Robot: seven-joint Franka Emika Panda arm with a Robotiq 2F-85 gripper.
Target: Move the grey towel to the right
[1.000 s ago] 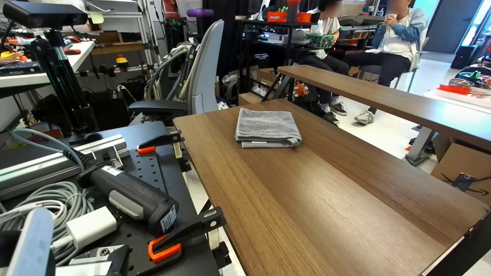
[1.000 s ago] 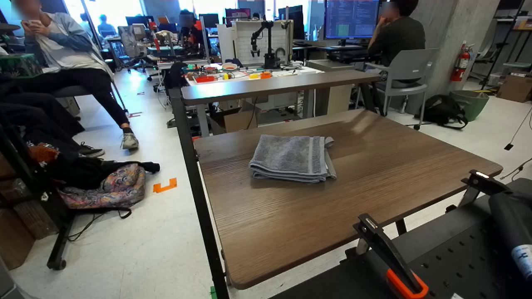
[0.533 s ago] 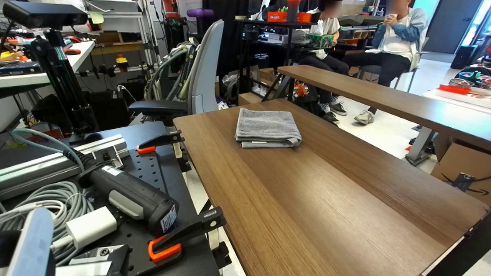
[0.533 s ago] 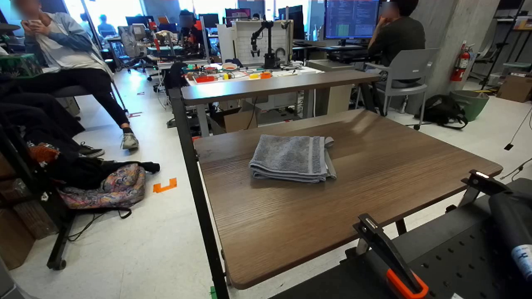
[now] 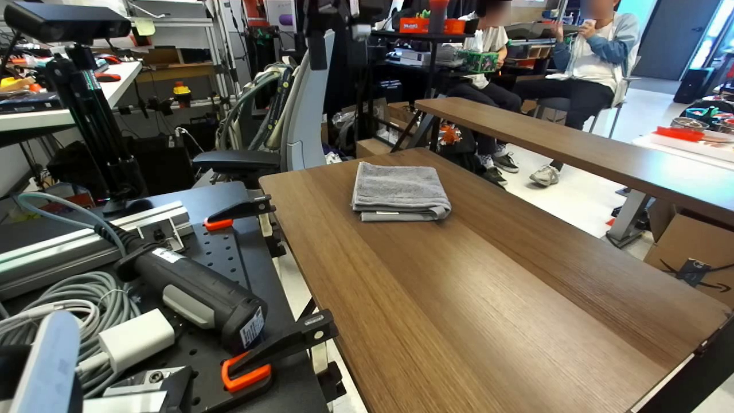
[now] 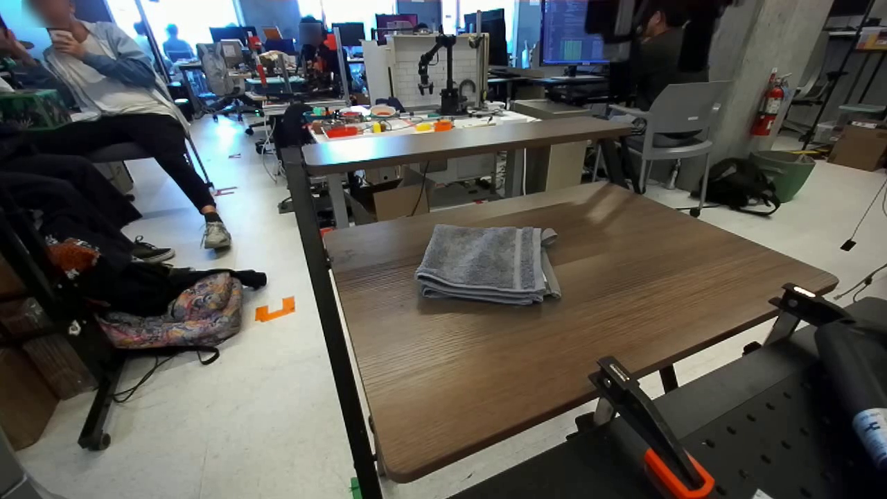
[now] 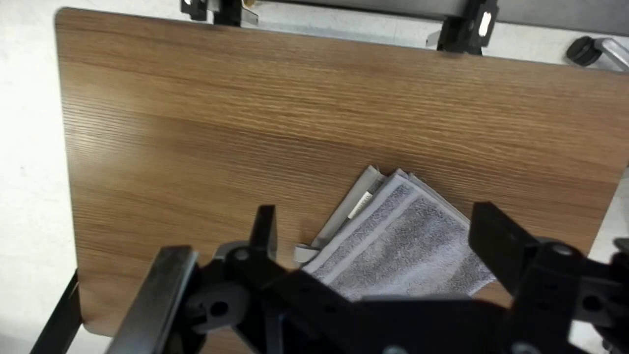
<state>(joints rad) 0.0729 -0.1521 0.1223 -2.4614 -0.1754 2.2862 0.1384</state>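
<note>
The grey towel (image 5: 400, 188) lies folded and flat on the brown wooden table (image 5: 459, 287). It also shows in an exterior view (image 6: 475, 260), with layered edges and a lighter stripe. In the wrist view the towel (image 7: 403, 241) lies at an angle below the jaws, its lower part hidden by the gripper body. My gripper (image 7: 374, 223) is open and empty, its two black fingers wide apart. In the exterior views the gripper (image 5: 339, 46) hangs high above the table at the top edge of the picture and shows as a dark shape (image 6: 651, 41).
A black perforated board (image 5: 218, 258) with clamps (image 5: 281, 344), a barcode-scanner-like device (image 5: 195, 292) and cables borders the table. A raised wooden shelf (image 6: 457, 144) runs along the opposite side. A black post (image 6: 326, 312) stands at one table end. People sit nearby.
My gripper has come into view at the top of both exterior views, above the table. The towel has not moved. A seated person has shifted their arms.
</note>
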